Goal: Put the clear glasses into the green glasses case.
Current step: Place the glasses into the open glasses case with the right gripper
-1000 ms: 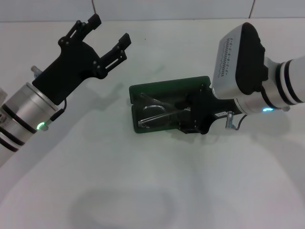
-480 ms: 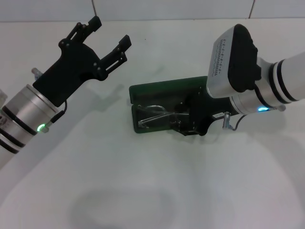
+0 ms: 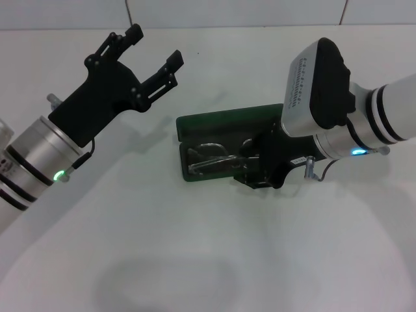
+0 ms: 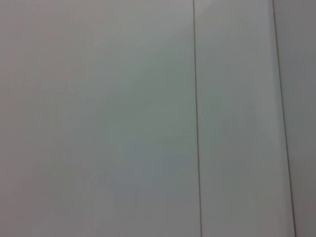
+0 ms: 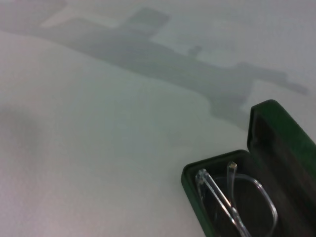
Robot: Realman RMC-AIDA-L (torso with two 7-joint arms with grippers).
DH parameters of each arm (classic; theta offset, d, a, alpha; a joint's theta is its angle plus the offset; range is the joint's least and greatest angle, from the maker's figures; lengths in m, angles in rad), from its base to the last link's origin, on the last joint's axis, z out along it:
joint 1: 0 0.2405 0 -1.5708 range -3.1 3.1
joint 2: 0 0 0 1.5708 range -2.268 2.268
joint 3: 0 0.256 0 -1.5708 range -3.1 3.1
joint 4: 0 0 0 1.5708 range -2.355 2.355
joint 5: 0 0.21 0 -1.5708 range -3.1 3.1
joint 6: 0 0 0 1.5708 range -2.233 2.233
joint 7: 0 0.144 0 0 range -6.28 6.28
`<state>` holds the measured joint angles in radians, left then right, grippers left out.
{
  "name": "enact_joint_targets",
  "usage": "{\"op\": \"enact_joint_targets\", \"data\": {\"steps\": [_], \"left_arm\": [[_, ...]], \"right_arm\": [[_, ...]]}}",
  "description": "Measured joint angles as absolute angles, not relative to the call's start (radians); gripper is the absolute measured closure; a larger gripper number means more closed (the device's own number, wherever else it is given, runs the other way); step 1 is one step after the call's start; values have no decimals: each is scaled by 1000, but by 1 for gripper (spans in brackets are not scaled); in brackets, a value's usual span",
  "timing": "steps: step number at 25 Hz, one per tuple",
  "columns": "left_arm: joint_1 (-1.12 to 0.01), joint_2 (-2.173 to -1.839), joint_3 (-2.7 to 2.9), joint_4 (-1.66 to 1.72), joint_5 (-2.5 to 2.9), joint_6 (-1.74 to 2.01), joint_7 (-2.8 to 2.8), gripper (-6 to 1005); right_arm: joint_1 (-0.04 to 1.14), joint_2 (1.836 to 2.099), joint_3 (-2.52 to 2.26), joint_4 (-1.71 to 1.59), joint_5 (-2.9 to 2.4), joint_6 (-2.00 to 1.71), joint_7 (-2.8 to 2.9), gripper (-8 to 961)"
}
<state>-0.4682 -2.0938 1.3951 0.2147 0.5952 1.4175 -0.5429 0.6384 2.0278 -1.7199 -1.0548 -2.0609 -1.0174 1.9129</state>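
The green glasses case (image 3: 221, 123) lies open in the middle of the white table, its lid folded back toward the far side. The clear glasses (image 3: 209, 158) lie inside its dark lined base, toward the case's left end. My right gripper (image 3: 251, 164) hangs low over the right end of the base, right at the glasses' near end. In the right wrist view the green glasses case (image 5: 259, 128) shows one corner with the clear glasses (image 5: 239, 200) resting in it. My left gripper (image 3: 155, 47) is held up at the far left, open and holding nothing.
White tabletop (image 3: 195, 247) runs all around the case. A tiled wall (image 3: 234, 12) closes the far edge. The left wrist view shows only a plain white surface (image 4: 98, 118) with thin seams.
My right gripper has lowered a little over the case, and the glasses have settled further into its left end. The left arm has nudged slightly right.
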Motion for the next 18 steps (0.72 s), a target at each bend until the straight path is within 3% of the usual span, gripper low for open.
{"op": "enact_joint_targets", "data": {"steps": [9,18], "left_arm": [[-460,-2094,1396,214,595,1417,-543,147],[-468,-2094,1396,214,595,1417,-543,147]], "right_arm": [[542,2023,-1712,-1202,-2051,-1024,1899,495],[630,2027,-1732,-1057,-2046,-1002,1898,495]]}}
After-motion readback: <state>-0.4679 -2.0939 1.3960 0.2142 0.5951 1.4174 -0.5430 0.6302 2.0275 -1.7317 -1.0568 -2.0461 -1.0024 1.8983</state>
